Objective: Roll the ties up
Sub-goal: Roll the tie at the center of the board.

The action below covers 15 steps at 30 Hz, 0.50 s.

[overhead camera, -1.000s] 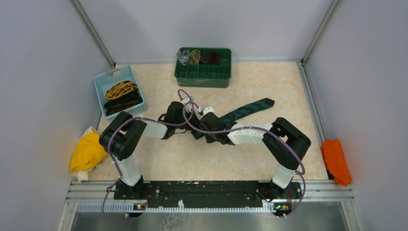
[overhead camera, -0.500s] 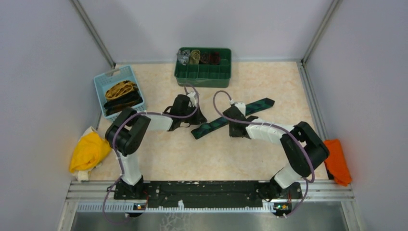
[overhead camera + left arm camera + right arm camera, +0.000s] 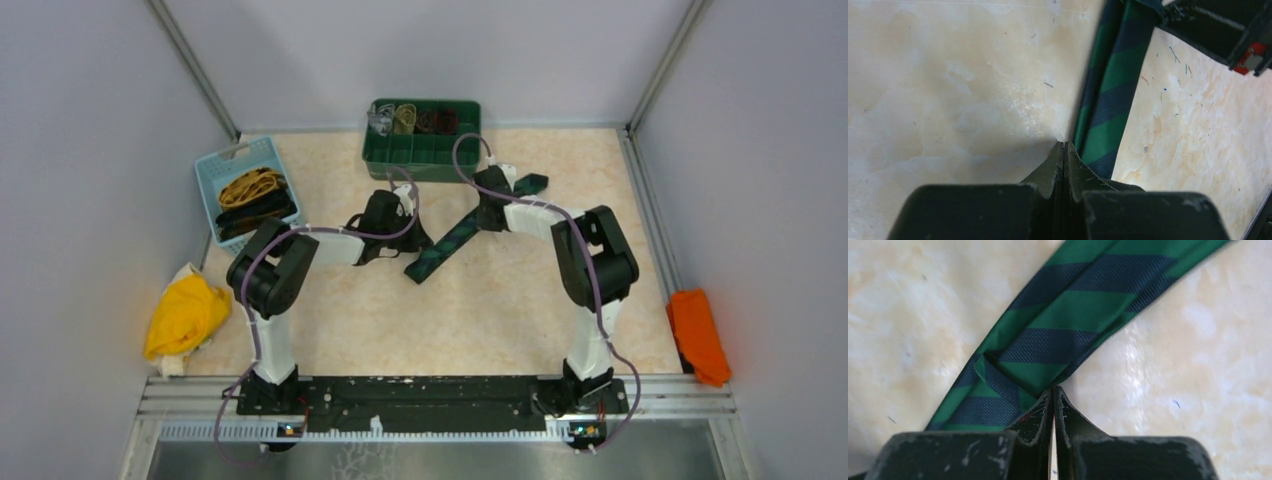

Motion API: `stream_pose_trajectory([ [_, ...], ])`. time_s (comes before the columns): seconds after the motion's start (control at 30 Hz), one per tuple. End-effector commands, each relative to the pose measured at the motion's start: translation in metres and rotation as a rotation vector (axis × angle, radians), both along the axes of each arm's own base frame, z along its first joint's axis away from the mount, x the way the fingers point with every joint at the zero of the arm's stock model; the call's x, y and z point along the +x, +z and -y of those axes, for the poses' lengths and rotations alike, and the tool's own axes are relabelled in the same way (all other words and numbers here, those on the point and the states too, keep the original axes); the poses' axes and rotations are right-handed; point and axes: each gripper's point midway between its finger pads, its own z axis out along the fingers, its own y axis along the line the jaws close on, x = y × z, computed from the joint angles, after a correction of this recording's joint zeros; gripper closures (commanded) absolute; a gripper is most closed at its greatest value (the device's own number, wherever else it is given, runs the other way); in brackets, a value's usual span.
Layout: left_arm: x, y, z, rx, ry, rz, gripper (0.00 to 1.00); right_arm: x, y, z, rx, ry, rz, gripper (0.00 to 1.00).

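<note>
A dark green tie [image 3: 455,238] with navy stripes lies diagonally on the table, its near end at centre and its wide pointed end [image 3: 535,183] near the green crate. My left gripper [image 3: 418,243] is shut, its tips [image 3: 1064,145] on the table against the tie's left edge [image 3: 1108,100]; nothing shows between the jaws. My right gripper [image 3: 489,222] is shut, pinching a folded edge of the tie [image 3: 1068,315] at its tips [image 3: 1054,388]. Mustard-yellow [image 3: 250,185] and black [image 3: 258,212] ties lie in the blue basket.
A green divided crate [image 3: 425,158] stands at the back, with rolled ties [image 3: 410,118] in its rear cells. A blue basket [image 3: 225,165] is at the back left. A yellow cloth [image 3: 185,315] lies at the left edge and an orange cloth [image 3: 697,335] at the right edge.
My right gripper has swung from the table's centre toward the back, dragging the tie's upper part with it, so the tie lies steeper. My left gripper has shifted slightly right.
</note>
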Motion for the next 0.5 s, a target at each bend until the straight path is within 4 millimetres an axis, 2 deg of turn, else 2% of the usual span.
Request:
stream_pose_trajectory([
  [0.0,-0.042,-0.071,-0.037,0.190,0.002,-0.181,1.00,-0.032,-0.054,0.008,-0.060,0.048,-0.211,1.00],
  [0.17,-0.040,-0.071,-0.045,0.228,0.031,-0.169,1.00,-0.057,-0.045,0.005,-0.020,0.100,-0.205,1.00],
  [0.33,-0.033,-0.064,-0.072,0.300,0.151,-0.154,1.00,-0.095,-0.016,-0.026,-0.065,0.278,-0.146,1.00],
  [0.47,-0.040,-0.061,-0.082,0.296,0.179,-0.170,1.00,-0.103,0.009,-0.042,-0.045,0.344,-0.053,1.00],
])
